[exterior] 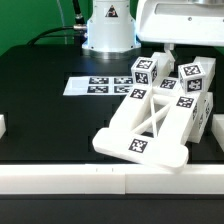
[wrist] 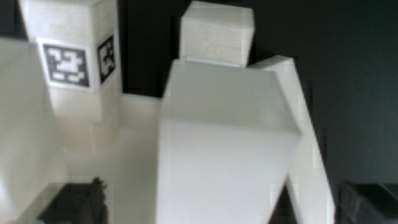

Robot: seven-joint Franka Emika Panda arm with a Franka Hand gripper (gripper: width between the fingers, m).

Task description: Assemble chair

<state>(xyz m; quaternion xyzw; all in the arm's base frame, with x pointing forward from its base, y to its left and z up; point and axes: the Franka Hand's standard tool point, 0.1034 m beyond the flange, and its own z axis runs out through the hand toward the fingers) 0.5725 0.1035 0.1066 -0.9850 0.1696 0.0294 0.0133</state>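
Note:
The chair is a set of joined matte white parts with black-and-white tags, at the exterior view's right. A cross-braced flat plate [exterior: 150, 125] lies tilted in front. Tagged blocks [exterior: 148, 68] and bars [exterior: 194, 76] stand behind it. My gripper [exterior: 169, 52] hangs over the back of these parts, under the white hand. In the wrist view a plain white part [wrist: 222, 130] stands between my dark fingertips [wrist: 80, 200], with a tagged white post [wrist: 71, 65] beside it. My gripper [wrist: 222, 205] is open; a gap shows beside the part, and I see no contact.
The marker board [exterior: 100, 85] lies flat on the black table behind the chair. The robot's white base [exterior: 108, 25] stands at the back. A white rim [exterior: 90, 180] runs along the table's front, and a small white piece [exterior: 3, 125] sits at the exterior view's left edge.

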